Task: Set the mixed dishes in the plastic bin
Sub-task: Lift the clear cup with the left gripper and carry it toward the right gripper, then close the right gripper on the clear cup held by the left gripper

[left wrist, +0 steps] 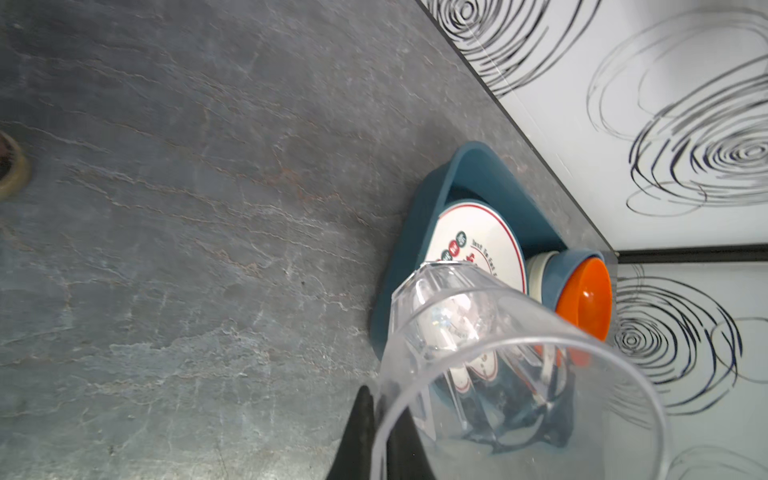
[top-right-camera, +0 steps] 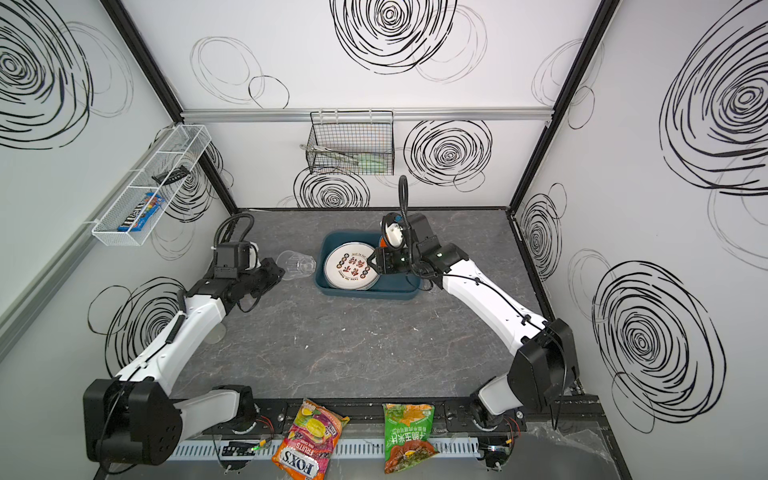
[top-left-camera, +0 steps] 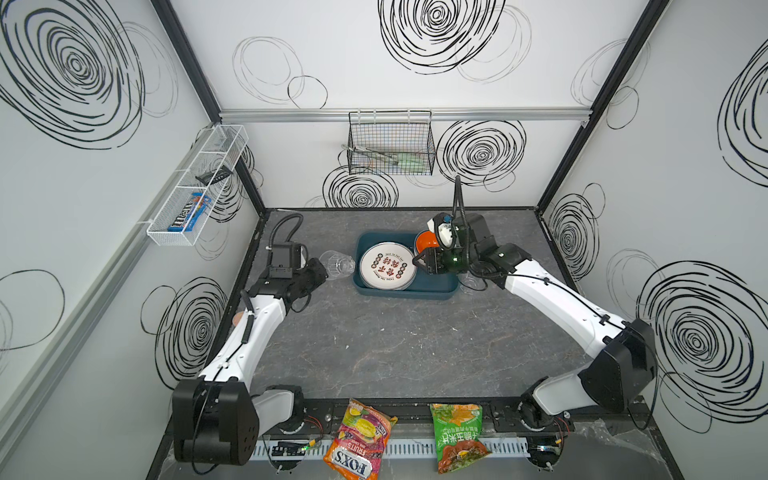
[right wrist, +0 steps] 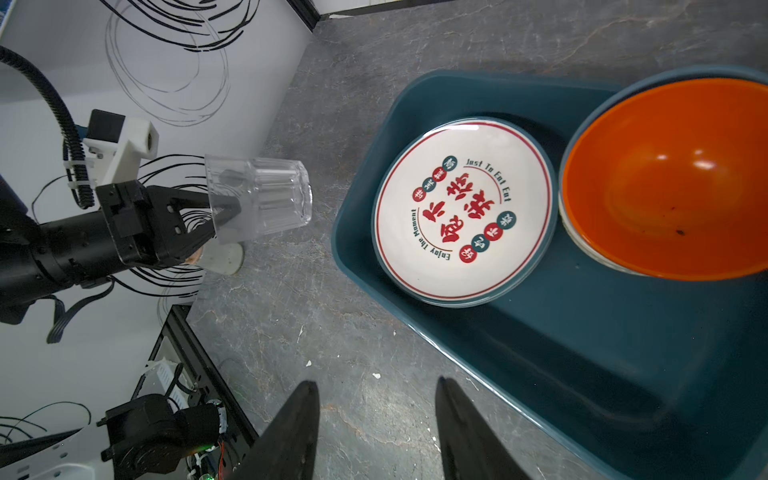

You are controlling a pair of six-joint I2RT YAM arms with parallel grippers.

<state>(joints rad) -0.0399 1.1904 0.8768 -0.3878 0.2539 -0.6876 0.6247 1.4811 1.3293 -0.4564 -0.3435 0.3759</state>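
The dark teal plastic bin (top-left-camera: 403, 293) (top-right-camera: 365, 293) (left wrist: 419, 208) (right wrist: 540, 353) stands at the back middle of the table. Inside lies a white plate with red characters (top-left-camera: 387, 266) (top-right-camera: 351, 266) (left wrist: 478, 237) (right wrist: 461, 208). Beside it an orange bowl (top-left-camera: 426, 241) (left wrist: 584, 303) (right wrist: 673, 178) is nested in a blue and a cream one. My left gripper (top-left-camera: 323, 269) (top-right-camera: 282, 272) (left wrist: 380, 411) (right wrist: 228, 210) is shut on the rim of a clear faceted cup (top-left-camera: 338, 264) (top-right-camera: 296, 264) (left wrist: 498, 353) (right wrist: 266, 199), held on its side just left of the bin. My right gripper (top-left-camera: 415, 262) (top-right-camera: 372, 262) (right wrist: 376, 382) hangs open and empty over the bin.
A cork-topped jar (top-left-camera: 237, 319) (right wrist: 220, 257) stands by the left arm. Two snack bags (top-left-camera: 361, 440) (top-left-camera: 457, 436) lie at the front edge. A black wire basket (top-left-camera: 390, 143) hangs on the back wall. A white mesh basket (top-left-camera: 195, 187) hangs on the left wall.
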